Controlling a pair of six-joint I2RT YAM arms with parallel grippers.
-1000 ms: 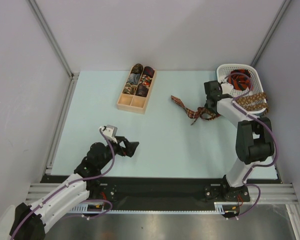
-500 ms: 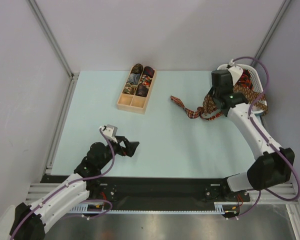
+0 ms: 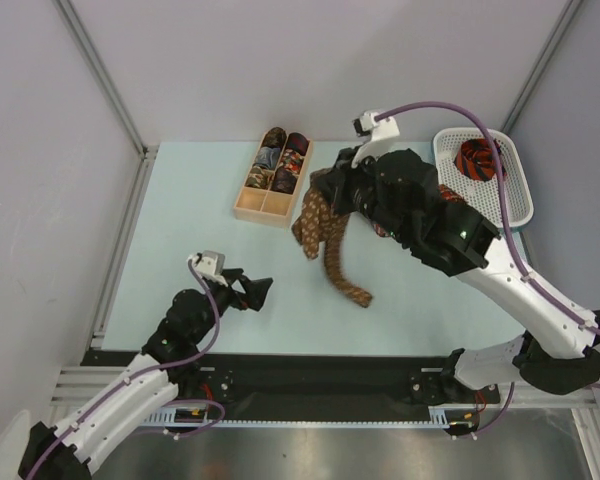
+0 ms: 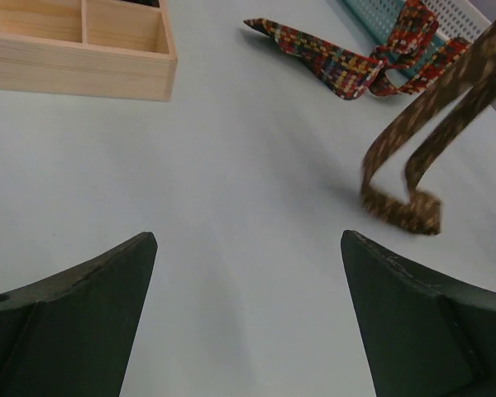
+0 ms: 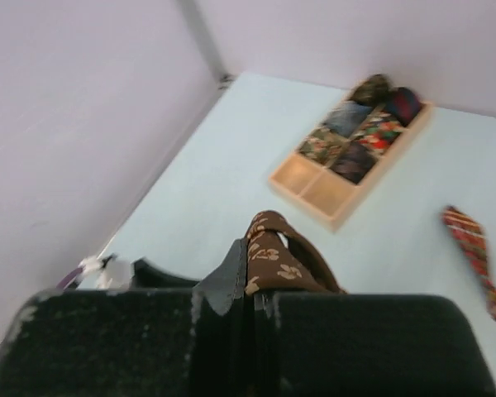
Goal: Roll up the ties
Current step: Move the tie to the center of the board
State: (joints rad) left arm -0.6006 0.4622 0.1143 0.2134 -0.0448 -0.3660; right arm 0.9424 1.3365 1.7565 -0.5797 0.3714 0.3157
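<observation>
One brown tie (image 3: pixel 315 225) hangs pinched in the closed right fingers (image 5: pixel 227 277) just right of the box (image 3: pixel 263 212), its tail touching the bench (image 3: pixel 200 250), while the left fingers (image 4: pixel 83 289) gape empty nearer than the box.

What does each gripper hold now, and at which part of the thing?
The right gripper is shut on the brown tie at a fold along its length; two strands hang down. The left gripper is open and empty.

Pale table (image 3: pixel 180 240); wooden box (image 3: pixel 261 213); basket (image 3: pixel 513 190); plaid tie (image 4: pixel 331 58)
</observation>
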